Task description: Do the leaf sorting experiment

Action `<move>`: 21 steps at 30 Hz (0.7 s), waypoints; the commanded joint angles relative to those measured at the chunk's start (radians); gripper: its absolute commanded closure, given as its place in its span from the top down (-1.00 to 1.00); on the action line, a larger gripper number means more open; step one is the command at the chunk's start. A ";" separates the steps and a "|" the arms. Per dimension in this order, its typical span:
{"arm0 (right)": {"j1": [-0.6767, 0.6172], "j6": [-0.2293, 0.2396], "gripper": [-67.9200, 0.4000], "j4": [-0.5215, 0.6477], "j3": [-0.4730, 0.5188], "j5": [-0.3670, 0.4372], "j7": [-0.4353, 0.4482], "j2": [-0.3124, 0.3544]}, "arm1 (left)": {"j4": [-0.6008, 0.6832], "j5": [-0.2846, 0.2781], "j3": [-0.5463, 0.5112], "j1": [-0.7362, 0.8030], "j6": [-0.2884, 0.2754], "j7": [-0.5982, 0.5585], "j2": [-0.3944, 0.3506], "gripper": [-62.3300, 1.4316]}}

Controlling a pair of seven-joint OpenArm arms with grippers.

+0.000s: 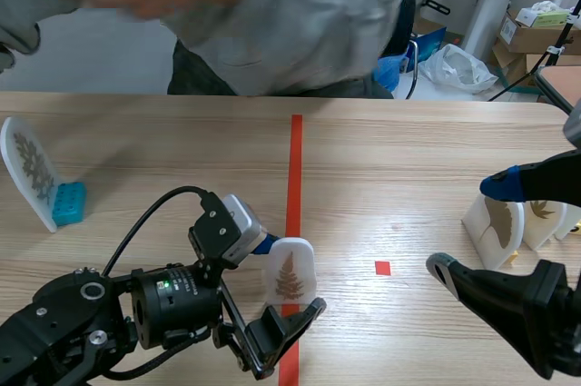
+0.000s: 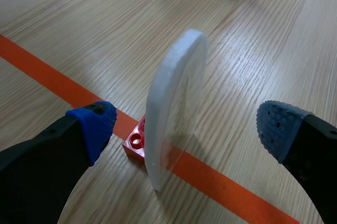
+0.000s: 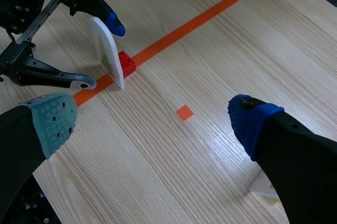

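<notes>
A white leaf card (image 1: 289,279) printed with a fern stands upright in a red brick (image 2: 135,142) on the orange tape line. My left gripper (image 1: 282,283) is open, one finger on each side of the card (image 2: 174,113), and neither pad touches it. The right wrist view shows the same card (image 3: 108,50) and brick (image 3: 126,64) between the left fingers. My right gripper (image 3: 150,121) hangs open over bare table at the right, holding nothing. In the scene view it (image 1: 472,227) sits just in front of a group of white leaf cards (image 1: 495,227).
Another leaf card (image 1: 32,168) on a blue brick (image 1: 68,202) stands at the far left. A person (image 1: 272,14) leans over the table's far edge. A small orange tape square (image 1: 382,268) marks the table between the arms.
</notes>
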 commanded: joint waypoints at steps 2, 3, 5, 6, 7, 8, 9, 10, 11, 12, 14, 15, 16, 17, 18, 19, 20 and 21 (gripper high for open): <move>0.013 0.008 0.74 0.008 0.005 0.011 0.011 0.012 | 0.017 -0.006 -0.009 -0.006 -0.002 -0.016 -0.003 0.82; 0.013 0.008 0.74 0.008 0.005 0.011 0.011 0.012 | 0.017 -0.006 -0.009 -0.006 -0.002 -0.016 -0.003 0.82; 0.013 0.008 0.74 0.008 0.005 0.011 0.011 0.012 | 0.017 -0.005 -0.009 -0.006 -0.002 -0.016 -0.003 0.82; 0.013 0.008 0.74 0.008 0.005 0.011 0.011 0.012 | 0.017 0.000 -0.009 -0.006 -0.002 -0.017 -0.003 0.82; 0.013 0.008 0.74 0.008 0.005 0.011 0.011 0.012 | 0.017 0.004 -0.009 -0.006 -0.002 -0.018 -0.003 0.82; 0.013 0.008 0.74 0.008 0.005 0.011 0.011 0.012 | 0.017 0.005 -0.009 -0.006 -0.002 -0.019 -0.003 0.82; 0.013 0.008 0.74 0.008 0.005 0.011 0.011 0.012 | 0.017 0.005 -0.009 -0.006 -0.002 -0.019 -0.003 0.82; 0.013 0.008 0.74 0.008 0.005 0.011 0.011 0.012 | 0.017 0.005 -0.009 -0.006 -0.002 -0.019 -0.003 0.82; 0.013 0.008 0.74 0.008 0.005 0.011 0.011 0.012 | 0.017 0.005 -0.009 -0.006 -0.002 -0.021 -0.003 0.81; 0.013 0.008 0.74 0.008 0.005 0.011 0.011 0.012 | 0.017 0.005 -0.009 -0.006 -0.002 -0.023 -0.003 0.75; 0.013 0.008 0.74 0.008 0.005 0.011 0.011 0.012 | 0.017 0.005 -0.009 -0.006 -0.002 -0.024 -0.003 0.51; 0.013 0.008 0.74 0.008 0.005 0.011 0.011 0.012 | 0.017 0.005 -0.009 -0.006 -0.002 -0.026 -0.003 0.36; 0.013 0.008 0.74 0.008 0.005 0.011 0.011 0.012 | 0.017 0.005 -0.009 -0.006 0.001 -0.026 -0.003 0.24; 0.013 0.008 0.74 0.008 0.005 0.011 0.011 0.012 | 0.017 0.005 -0.009 -0.006 0.004 -0.026 -0.003 0.11; 0.013 0.008 0.74 0.008 0.005 0.011 0.011 0.012 | 0.017 0.005 -0.009 -0.006 0.006 -0.027 -0.003 0.00; 0.013 0.008 0.74 0.008 0.005 0.011 0.011 0.012 | 0.017 0.005 -0.009 -0.006 0.006 -0.027 -0.003 -0.12; 0.013 0.008 0.74 0.008 0.005 0.011 0.011 0.012 | 0.017 0.004 -0.009 -0.006 0.006 -0.028 -0.003 -0.22; 0.013 0.008 0.74 0.008 0.005 0.011 0.011 0.012 | 0.017 0.004 -0.009 -0.006 0.006 -0.031 -0.003 -0.33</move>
